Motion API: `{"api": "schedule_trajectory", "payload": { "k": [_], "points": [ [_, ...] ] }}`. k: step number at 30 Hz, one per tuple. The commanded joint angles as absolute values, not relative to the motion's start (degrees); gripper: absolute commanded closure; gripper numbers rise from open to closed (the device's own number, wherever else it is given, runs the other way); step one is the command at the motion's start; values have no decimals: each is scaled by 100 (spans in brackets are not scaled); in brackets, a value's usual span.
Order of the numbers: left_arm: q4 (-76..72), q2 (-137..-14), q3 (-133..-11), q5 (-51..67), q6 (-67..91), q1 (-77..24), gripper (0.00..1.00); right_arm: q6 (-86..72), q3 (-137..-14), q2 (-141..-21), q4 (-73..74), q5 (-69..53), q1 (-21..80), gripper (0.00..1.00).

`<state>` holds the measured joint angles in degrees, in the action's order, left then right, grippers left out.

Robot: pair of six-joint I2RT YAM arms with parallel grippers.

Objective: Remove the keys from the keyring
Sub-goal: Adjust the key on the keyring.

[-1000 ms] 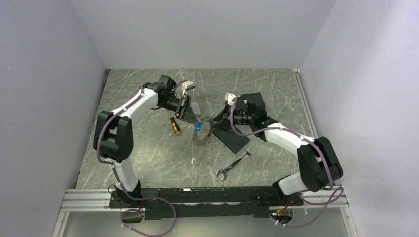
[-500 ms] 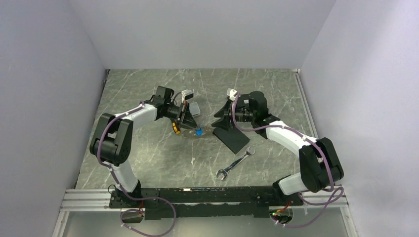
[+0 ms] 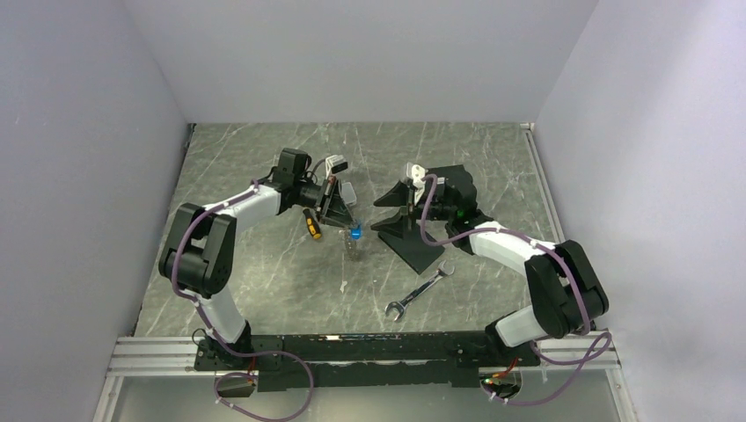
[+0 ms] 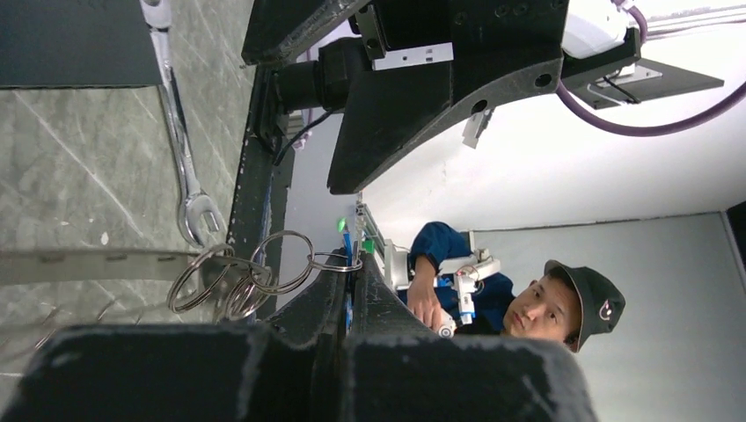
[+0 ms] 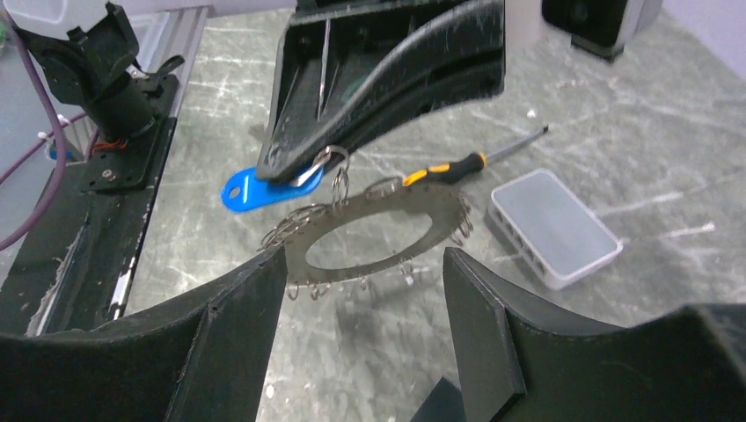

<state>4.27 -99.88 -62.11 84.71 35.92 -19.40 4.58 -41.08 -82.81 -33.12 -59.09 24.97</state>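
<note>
Left end effector (image 5: 295,158) clenched on a small split ring beside the blue tag (image 5: 260,188). The keyring (image 5: 369,236) hangs from it, tilted, above the counter (image 5: 616,132). Right end effector (image 3: 391,211) released, jaws apart, near the keyring, not gripping it. Screwdriver (image 5: 457,165) and white box (image 5: 554,227) lie beyond.

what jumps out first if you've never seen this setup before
The flat metal keyring, rimmed with small wire loops like a toothed disc, dangles over the middle of the marble-patterned table from the shut left gripper, with a bright blue tag at the pinch point. The right gripper faces it, jaws wide open and holding nothing. A silver wrench lies nearer the arm bases.
</note>
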Motion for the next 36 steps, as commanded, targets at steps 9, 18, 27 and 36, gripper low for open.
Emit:
{"api": "schedule_trajectory", "payload": {
  "k": [9, 18, 27, 36],
  "points": [
    [999, -9737, -6565, 9017, 2870, -2195, 100, 104, -3904, -8469, -5070, -6439, 2817, 41],
    [1189, -9733, -6640, 9132, 2692, -2250, 100, 536, -3937, -8501, -4616, -6410, 2976, 46],
    [1680, -9782, -6838, 9184, 2312, -2250, 100, 751, -3912, -8555, -4411, -6313, 3106, 53],
    [1741, -9725, -6843, 9253, 2227, -2259, 100, 918, -3910, -8626, -4264, -6135, 3185, 48]
  ]
}}
